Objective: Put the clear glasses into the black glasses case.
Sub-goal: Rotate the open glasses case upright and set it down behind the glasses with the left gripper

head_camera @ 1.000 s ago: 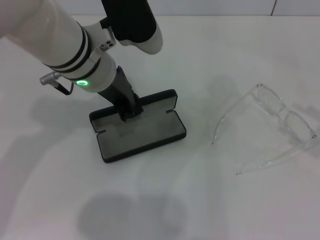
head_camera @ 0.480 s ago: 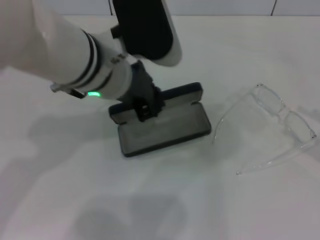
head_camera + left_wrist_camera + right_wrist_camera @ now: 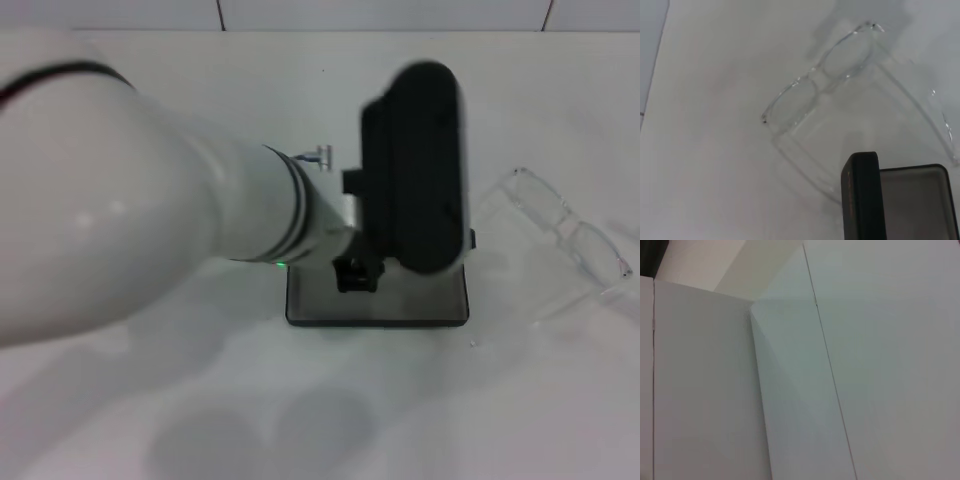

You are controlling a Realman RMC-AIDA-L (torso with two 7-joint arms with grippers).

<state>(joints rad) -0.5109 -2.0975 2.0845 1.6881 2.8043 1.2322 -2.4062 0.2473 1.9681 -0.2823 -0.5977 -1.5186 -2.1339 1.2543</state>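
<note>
The black glasses case [image 3: 420, 305] lies open at the table's middle, grey lining up. My left arm reaches across it. My left gripper [image 3: 355, 272] is shut on the case's back part near its middle, and the arm's black housing hides the lid. To the right of the case lie the clear glasses [image 3: 568, 228], arms unfolded, close to the case. In the left wrist view the clear glasses [image 3: 812, 92] lie just beyond the black glasses case [image 3: 860, 195]. My right gripper is out of view.
The white table [image 3: 400, 420] stretches around the case and glasses. My big white left forearm [image 3: 130, 230] covers the left half of the head view. The right wrist view shows only white wall panels [image 3: 865, 365].
My left gripper has dragged the open case to the right across the table, from the left centre up to the clear glasses, turning it square to me. The glasses have not moved.
</note>
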